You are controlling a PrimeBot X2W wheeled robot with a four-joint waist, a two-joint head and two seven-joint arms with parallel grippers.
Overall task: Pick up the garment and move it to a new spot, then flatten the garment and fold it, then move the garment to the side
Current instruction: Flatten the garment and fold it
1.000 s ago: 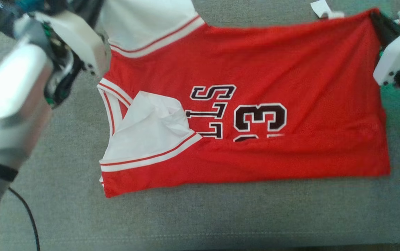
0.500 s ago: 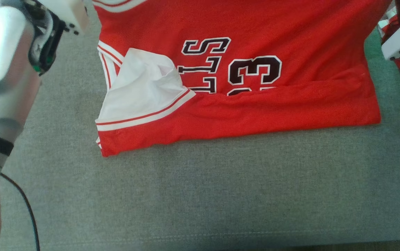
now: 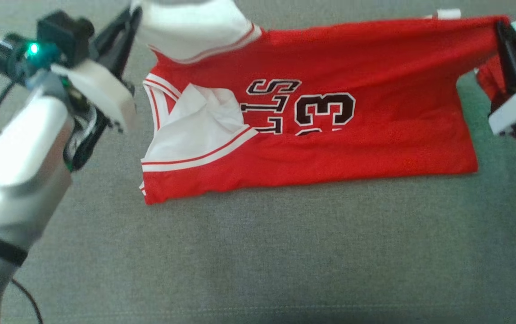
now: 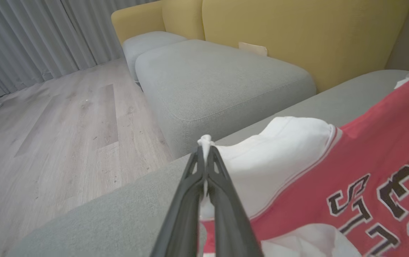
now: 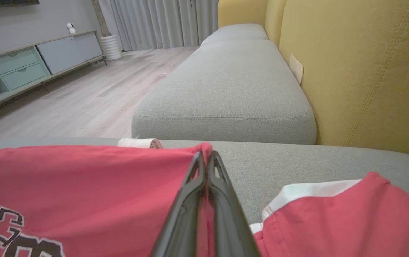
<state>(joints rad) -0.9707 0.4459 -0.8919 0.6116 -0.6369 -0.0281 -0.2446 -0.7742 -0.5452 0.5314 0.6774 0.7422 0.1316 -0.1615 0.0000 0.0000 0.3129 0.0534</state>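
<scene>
The garment (image 3: 330, 135) is a red jersey with white sleeves and the number 23, spread across the grey sofa seat (image 3: 258, 252). My left gripper (image 3: 133, 15) is shut on the white sleeve at the jersey's upper left corner; in the left wrist view the left gripper (image 4: 204, 146) pinches that white cloth (image 4: 283, 150). My right gripper (image 3: 500, 28) is shut on the red hem corner at the upper right, and the right wrist view shows the right gripper (image 5: 205, 151) clamped on red fabric (image 5: 83, 171). The jersey's far edge is lifted and stretched taut between both grippers, while its near edge rests on the seat.
A second red and white garment (image 5: 333, 214) lies bunched at the right of the seat, beside my right gripper. A yellow sofa back (image 5: 361, 71) rises behind. Another grey cushion (image 5: 226, 92) and a wooden floor (image 4: 58, 125) lie beyond.
The camera has shifted between frames. Both grippers still hold the jersey's far corners; its near edge has slid across the seat and the cloth now hangs tauter between them.
</scene>
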